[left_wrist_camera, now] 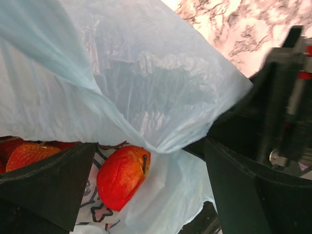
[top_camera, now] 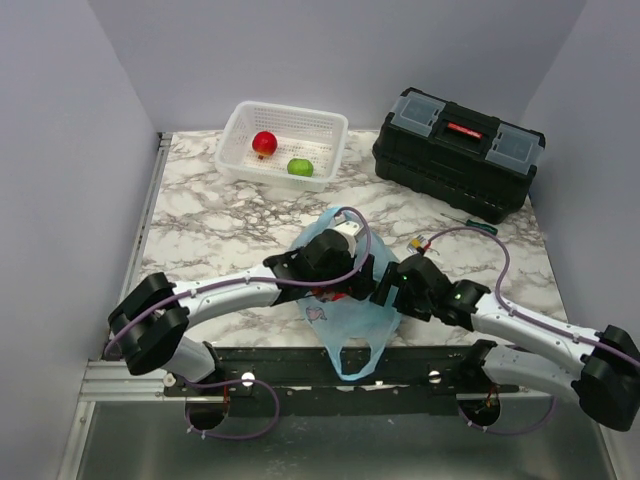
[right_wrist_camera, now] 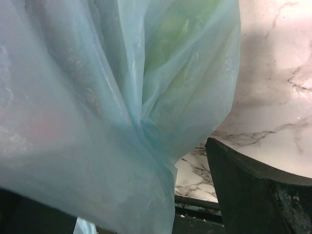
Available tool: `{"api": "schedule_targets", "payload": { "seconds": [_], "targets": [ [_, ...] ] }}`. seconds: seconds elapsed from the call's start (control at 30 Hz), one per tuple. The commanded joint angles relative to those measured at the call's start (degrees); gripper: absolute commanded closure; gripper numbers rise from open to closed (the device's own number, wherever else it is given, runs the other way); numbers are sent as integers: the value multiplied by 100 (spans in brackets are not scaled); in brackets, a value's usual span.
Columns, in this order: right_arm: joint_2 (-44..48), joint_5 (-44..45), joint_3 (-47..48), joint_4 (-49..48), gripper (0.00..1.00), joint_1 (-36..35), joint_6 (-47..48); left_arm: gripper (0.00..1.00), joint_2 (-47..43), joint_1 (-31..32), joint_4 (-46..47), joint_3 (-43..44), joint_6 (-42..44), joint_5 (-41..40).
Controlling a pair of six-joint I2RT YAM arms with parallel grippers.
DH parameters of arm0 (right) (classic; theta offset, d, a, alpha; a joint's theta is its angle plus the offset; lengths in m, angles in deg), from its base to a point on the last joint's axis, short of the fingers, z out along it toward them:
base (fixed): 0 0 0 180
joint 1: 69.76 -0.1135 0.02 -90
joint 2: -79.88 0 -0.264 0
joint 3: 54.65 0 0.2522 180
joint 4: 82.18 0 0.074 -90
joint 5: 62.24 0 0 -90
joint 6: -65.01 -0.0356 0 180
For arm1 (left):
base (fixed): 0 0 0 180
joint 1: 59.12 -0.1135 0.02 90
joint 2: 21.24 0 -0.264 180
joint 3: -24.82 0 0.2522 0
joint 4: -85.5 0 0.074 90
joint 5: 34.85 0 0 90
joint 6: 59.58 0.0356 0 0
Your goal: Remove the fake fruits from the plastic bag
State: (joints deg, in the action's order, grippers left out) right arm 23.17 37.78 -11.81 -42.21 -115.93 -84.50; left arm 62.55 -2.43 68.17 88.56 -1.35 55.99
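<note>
the bag lies crumpled at the near edge of the table, between both arms. the left gripper is spread, film draped over it, a red fruit between its fingers and red berries beside. the right gripper also looks spread, film hanging between its fingers (a green piece shows through). expect limp, slippery film and light, hard, glossy fruits: pinch a fold to anchor the bag; grip the fruit across its middle.
</note>
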Motion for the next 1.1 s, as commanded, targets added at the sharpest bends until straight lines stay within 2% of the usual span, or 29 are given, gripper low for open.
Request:
{"api": "schedule_targets", "payload": {
  "seconds": [0.0, 0.07, 0.17, 0.2, 0.3, 0.43, 0.53, 0.6, 0.7, 0.77, 0.87, 1.07],
  "targets": [
    [-304, 22, 48, -418, 3, -23, 77, 7, -265, -24, -146, -236, -48, 107],
    [-425, -95, -62, -374, 15, -26, 63, 8, -251, -47, -129, -260, -66, 136],
    [-460, -387, -380, -430, 48, -32, 35, 11, -114, -84, -59, -211, -25, 259],
    [-439, -483, -469, -456, 53, -25, 36, 13, -42, -96, -43, -165, -6, 301],
    [-360, -696, -642, -441, 62, -24, 71, 20, 197, -105, -39, -29, 64, 406],
    [-543, -1399, -672, -641, 66, -29, 487, 26, 330, -106, 15, -13, 37, 569],
    [-786, -1571, -693, -586, 71, -51, 593, 28, 187, -97, 21, -177, -58, 539],
    [-742, -1573, -789, -679, 70, -63, 603, 27, -18, -96, 70, -393, -140, 492],
    [-617, -1520, -774, -745, 53, -61, 678, 18, -297, -96, 82, -693, -228, 538],
    [-523, -1378, -646, -711, 46, -59, 740, 14, -503, -88, 98, -847, -257, 606],
    [-454, -1126, -425, -600, 35, -63, 853, 13, -855, -93, 122, -1032, -334, 640],
    [-575, -1087, -194, -653, 23, -61, 973, 15, -1632, -89, 211, -1289, -538, 759]
  ]
}}
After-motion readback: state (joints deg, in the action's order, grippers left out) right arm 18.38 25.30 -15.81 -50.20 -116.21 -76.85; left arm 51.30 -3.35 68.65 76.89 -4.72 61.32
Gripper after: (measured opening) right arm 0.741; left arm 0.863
